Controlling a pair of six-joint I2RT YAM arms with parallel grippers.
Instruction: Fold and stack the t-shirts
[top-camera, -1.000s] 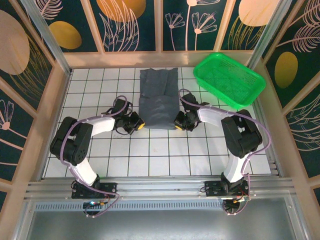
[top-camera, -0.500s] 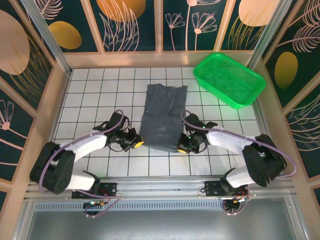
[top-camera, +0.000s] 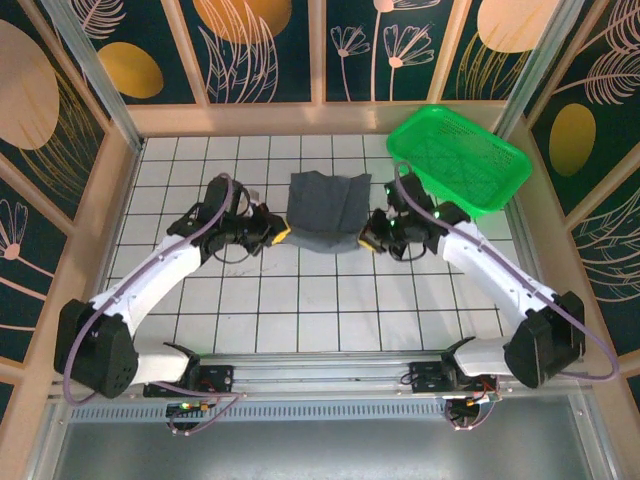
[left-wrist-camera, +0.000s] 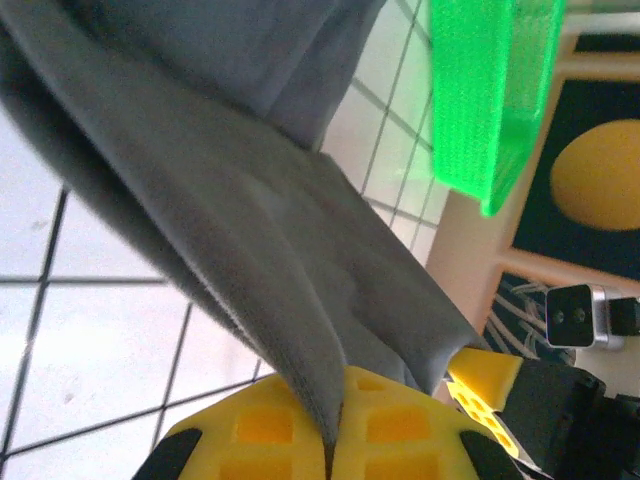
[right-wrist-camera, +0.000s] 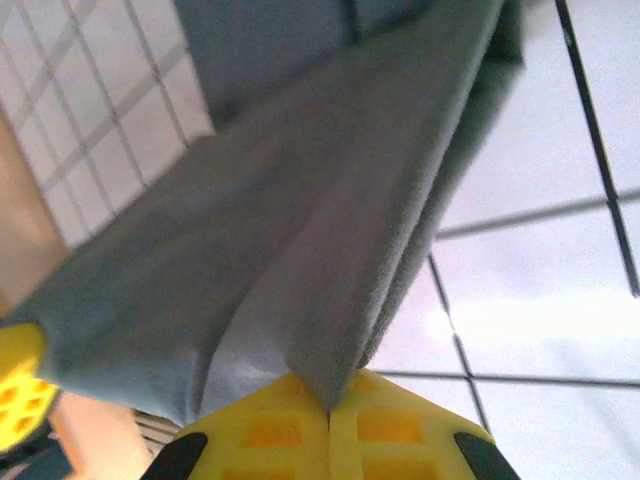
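A dark slate-grey t-shirt (top-camera: 325, 210) hangs folded between my two grippers above the middle of the tiled table. My left gripper (top-camera: 280, 234) is shut on its near-left corner, and the cloth (left-wrist-camera: 290, 290) runs up out of the closed yellow pads (left-wrist-camera: 400, 430). My right gripper (top-camera: 368, 238) is shut on the near-right corner. There the fabric (right-wrist-camera: 330, 260) is pinched in the seam between that gripper's yellow pads (right-wrist-camera: 270, 435). The shirt's far edge rests on the tiles.
A green basket (top-camera: 458, 158) sits at the back right, close to my right arm (top-camera: 470, 260); its mesh wall (left-wrist-camera: 490, 90) shows past the shirt. A raised wooden border (top-camera: 300, 118) rings the white tiled table (top-camera: 320, 300).
Both grippers carried the shirt's near edge up and toward the back, doubling the cloth over itself. Both arms stretched out further from their bases.
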